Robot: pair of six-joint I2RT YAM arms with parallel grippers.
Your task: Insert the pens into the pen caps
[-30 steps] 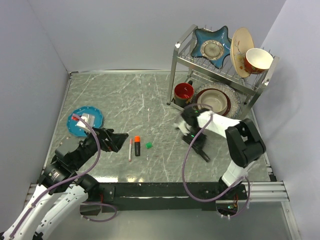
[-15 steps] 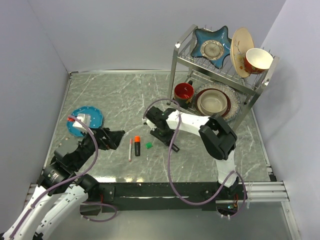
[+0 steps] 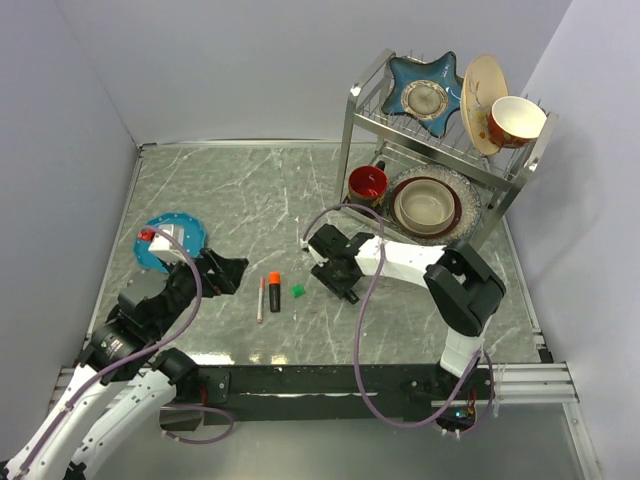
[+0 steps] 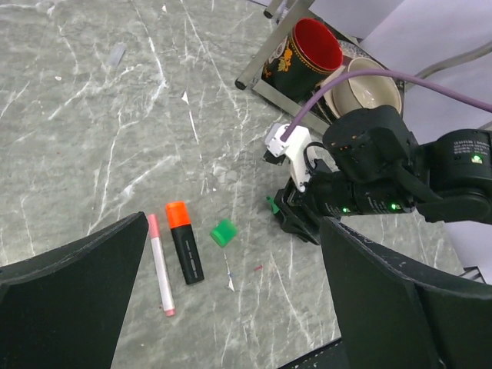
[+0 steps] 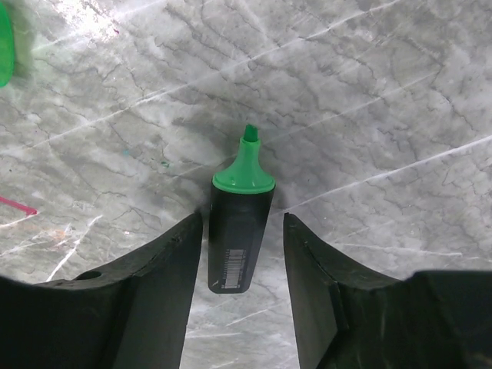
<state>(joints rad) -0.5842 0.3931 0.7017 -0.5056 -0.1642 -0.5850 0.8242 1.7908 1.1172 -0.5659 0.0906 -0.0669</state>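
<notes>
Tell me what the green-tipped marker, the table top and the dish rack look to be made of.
The green-tipped marker looks plastic: smooth black barrel, printed barcode, glossy green collar. The table top is grey, stone-like, white-veined; real marble or laminate, I cannot tell. The dish rack looks like metal: bright silvery wire and bars.

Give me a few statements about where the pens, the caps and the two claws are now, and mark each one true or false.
1. The green cap lies loose on the table, beside the orange-ended marker. True.
2. The right claw is clamped on the green-tipped marker. False: its jaws stand on either side of the marker, with a gap on each side.
3. The green-tipped marker is uncapped. True.
4. The left claw holds the thin pen. False: it is open and empty, and the pen lies on the table.
</notes>
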